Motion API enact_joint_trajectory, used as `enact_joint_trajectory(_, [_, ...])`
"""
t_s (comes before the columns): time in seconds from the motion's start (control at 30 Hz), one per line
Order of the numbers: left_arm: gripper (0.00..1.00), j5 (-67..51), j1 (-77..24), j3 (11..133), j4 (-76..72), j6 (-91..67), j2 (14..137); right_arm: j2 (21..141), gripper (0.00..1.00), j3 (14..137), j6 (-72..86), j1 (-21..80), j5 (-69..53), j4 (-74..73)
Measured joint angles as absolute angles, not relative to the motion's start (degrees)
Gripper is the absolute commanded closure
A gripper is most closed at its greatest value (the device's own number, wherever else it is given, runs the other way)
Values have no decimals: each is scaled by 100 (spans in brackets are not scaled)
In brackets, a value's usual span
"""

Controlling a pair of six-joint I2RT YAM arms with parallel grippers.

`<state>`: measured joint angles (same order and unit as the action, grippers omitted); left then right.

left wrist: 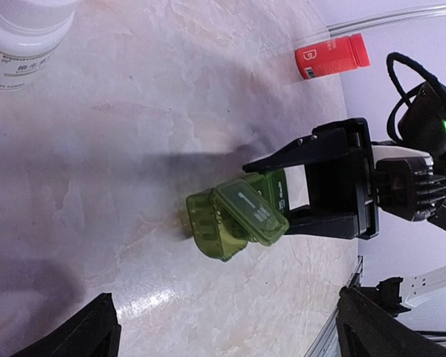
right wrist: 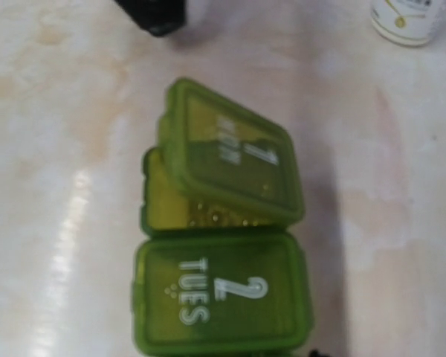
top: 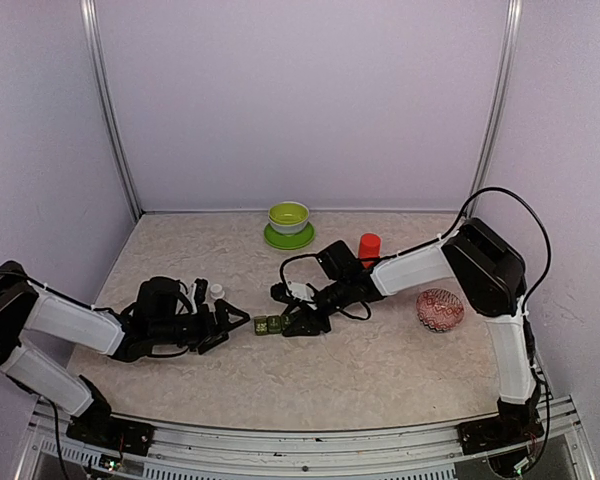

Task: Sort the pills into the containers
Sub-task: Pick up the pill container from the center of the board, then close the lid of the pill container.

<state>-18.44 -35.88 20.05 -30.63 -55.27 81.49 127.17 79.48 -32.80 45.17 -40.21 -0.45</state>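
Observation:
The containers are a dark green strip of joined lidded compartments lying on the table between my two grippers. In the right wrist view the containers show the "1" lid lifted and skewed and the "2 TUES" lid closed. My right gripper holds the strip's right end; in the left wrist view its black fingers sit on either side of the far compartment of the containers. My left gripper is open and empty just left of the strip. I see no loose pills.
A white bottle stands just behind my left gripper. A red bottle stands behind my right arm. A lime-green bowl on a saucer is at the back. A red-and-white patterned bowl is to the right.

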Motion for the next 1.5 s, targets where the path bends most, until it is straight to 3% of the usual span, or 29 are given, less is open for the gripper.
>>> enact_joint_trajectory(0.43, [1, -2412, -3559, 2003, -4005, -5944, 8195, 11402, 62, 7091, -2554, 5037, -3516, 449])
enact_joint_trajectory(1.0, [5, -2679, -3664, 1927, -4888, -6425, 8370, 11371, 61, 7011, -2110, 5170, -2998, 705])
enact_joint_trajectory(1.5, [33, -2825, -3693, 1927, -5332, -6654, 8768, 11371, 61, 6938, -2049, 5170, -2995, 827])
